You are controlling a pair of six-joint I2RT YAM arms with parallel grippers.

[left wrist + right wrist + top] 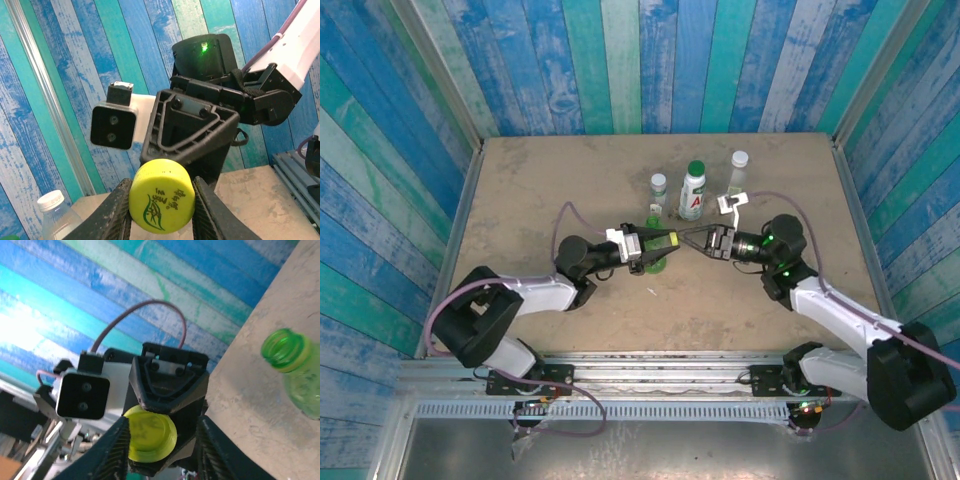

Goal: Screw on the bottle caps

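Three capped bottles (693, 192), one uncapped green bottle (294, 367)

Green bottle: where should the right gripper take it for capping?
Probably around the body below the neck, coming from the side: the green bottle appears upright with its mouth open, which must stay free for the cap.

White arm links (545, 292), black joints (480, 322), purple cables (563, 216), green LEDs (204, 47).

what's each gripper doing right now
left gripper: closed on the yellow-green cap
right gripper: open, its jaws either side of that cap, with a gap showing on one side
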